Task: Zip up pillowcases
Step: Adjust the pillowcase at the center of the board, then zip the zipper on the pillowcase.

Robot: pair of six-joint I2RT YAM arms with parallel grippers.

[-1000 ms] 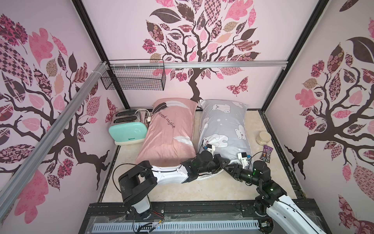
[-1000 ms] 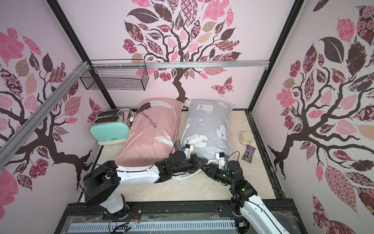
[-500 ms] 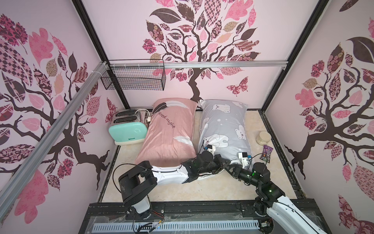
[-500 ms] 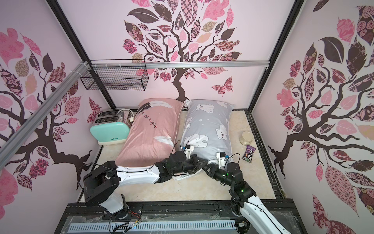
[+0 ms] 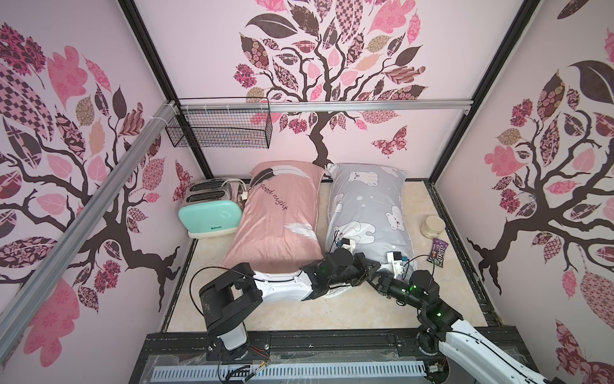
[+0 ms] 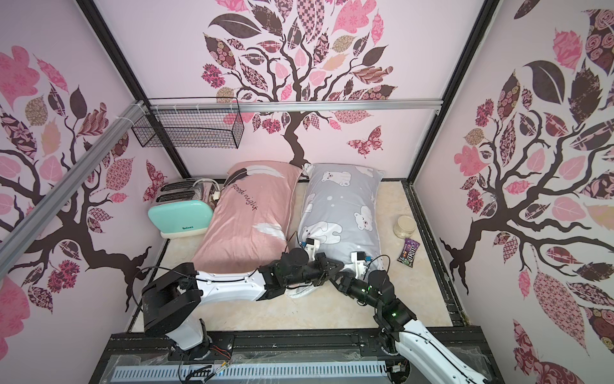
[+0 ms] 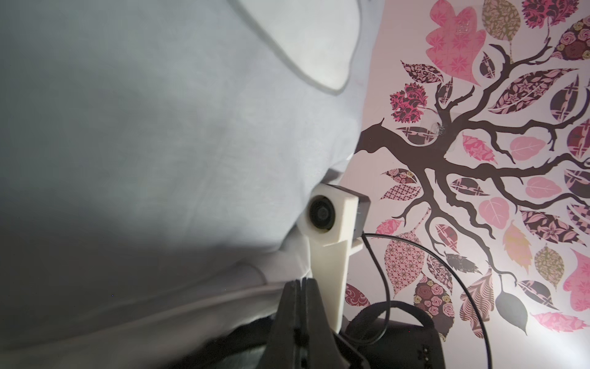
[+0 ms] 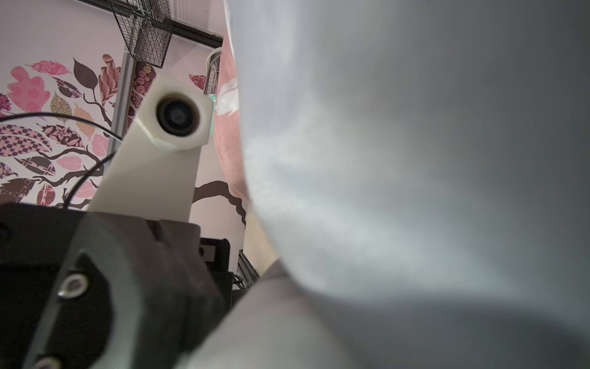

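Both arms at the near end of the grey pillowcase (image 5: 365,206); zipping in hand, not finished.
We note the grey one lying right of the pink pillowcase (image 5: 279,216) on the surface (image 5: 299,316), side by side. The left gripper (image 7: 300,282) is pressed together at the grey hem; the right gripper (image 5: 378,282) is closed too, just beside it; what either pinches we cannot tell. No zip is visible on either case, so we judge both still to do.

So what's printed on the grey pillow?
Grey pillow: white polar bears, clearest in a top view.
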